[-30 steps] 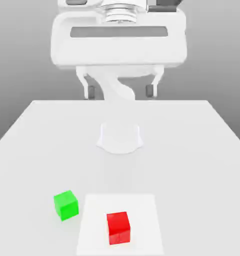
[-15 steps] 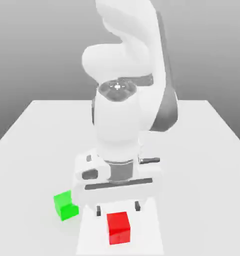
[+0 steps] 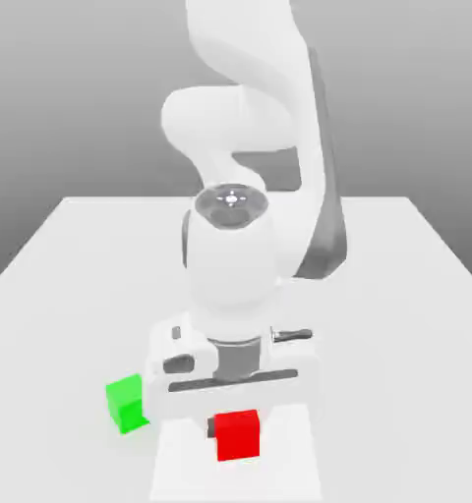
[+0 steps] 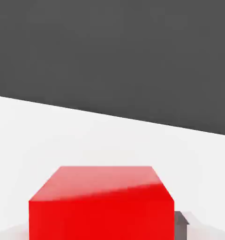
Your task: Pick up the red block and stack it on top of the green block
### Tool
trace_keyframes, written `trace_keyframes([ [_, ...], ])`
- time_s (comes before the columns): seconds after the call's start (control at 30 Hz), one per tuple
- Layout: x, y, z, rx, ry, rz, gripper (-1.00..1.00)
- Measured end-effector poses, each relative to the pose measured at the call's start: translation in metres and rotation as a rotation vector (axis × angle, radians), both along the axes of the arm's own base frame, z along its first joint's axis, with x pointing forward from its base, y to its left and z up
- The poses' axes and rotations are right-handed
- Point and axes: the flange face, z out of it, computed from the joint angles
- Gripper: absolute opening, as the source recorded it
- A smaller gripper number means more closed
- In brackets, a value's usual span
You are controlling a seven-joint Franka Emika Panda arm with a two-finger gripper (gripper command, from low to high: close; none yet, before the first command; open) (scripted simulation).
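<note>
The red block (image 3: 238,442) is held just above a paler white square patch (image 3: 291,462) near the table's front edge. My gripper (image 3: 237,422) has come straight down over it, and the hand covers the block's top. In the hand view the red block (image 4: 102,206) looms close, with a dark grey fingertip (image 4: 181,224) against one of its sides. The gripper is shut on the red block. The green block (image 3: 127,404) stands on the table just to the exterior view's left of the hand, partly covered by the hand's white body.
The white table (image 3: 397,295) stretches back behind the arm. My bulky white arm (image 3: 240,246) leans forward over the middle of the table and hides its base.
The arm swung down from high at the back to the red block. In the last half second the hand dropped lower over the block and the jaws closed on it.
</note>
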Motion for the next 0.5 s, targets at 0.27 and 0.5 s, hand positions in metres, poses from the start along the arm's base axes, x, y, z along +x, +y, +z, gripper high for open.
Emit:
trace_keyframes([
  [0.27, -0.045, -0.094, 0.028, -0.017, -0.006, -0.498, -1.00],
  [0.5, -0.086, -0.136, 0.029, 0.004, -0.003, -0.840, -1.00],
])
